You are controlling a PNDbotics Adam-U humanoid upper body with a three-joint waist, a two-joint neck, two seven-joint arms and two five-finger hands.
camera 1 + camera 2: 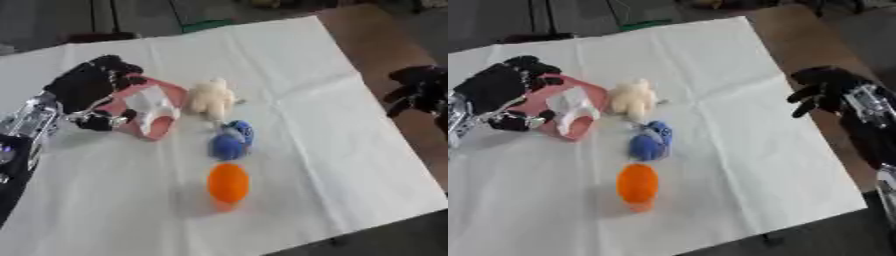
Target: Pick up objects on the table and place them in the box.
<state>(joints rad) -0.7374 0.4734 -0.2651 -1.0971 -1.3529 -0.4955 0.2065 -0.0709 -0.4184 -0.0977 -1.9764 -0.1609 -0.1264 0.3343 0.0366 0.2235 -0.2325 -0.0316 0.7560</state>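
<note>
In the left eye view, your left hand point(87, 85) sits at the pink box point(162, 127), coming in from the view's left side; its fingers curve over the box's far rim and the thumb hooks the near rim, so it has hold of the box, which is tilted with its opening toward the middle of the white cloth point(324, 125). Something white point(150, 103) lies inside the box. Just beside the box, on the side away from your hand, stands a cream plush toy point(213, 97), close to the rim but whether it touches is unclear. Nearer to you than the box lies a blue object point(231, 140), just below the plush toy, and nearer still, apart from the blue one, sits an orange object point(228, 184). Your right hand point(418, 90) shows at the view's right edge, well apart from the box, beyond the cloth's edge over the brown table point(376, 35). In the right eye view, that right hand point(826, 90) is clearer: it holds nothing, and its fingers hang half curled and spread, relaxed above the brown surface, far across the cloth from the box. The three loose objects form the same line running from beside the box toward you.
</note>
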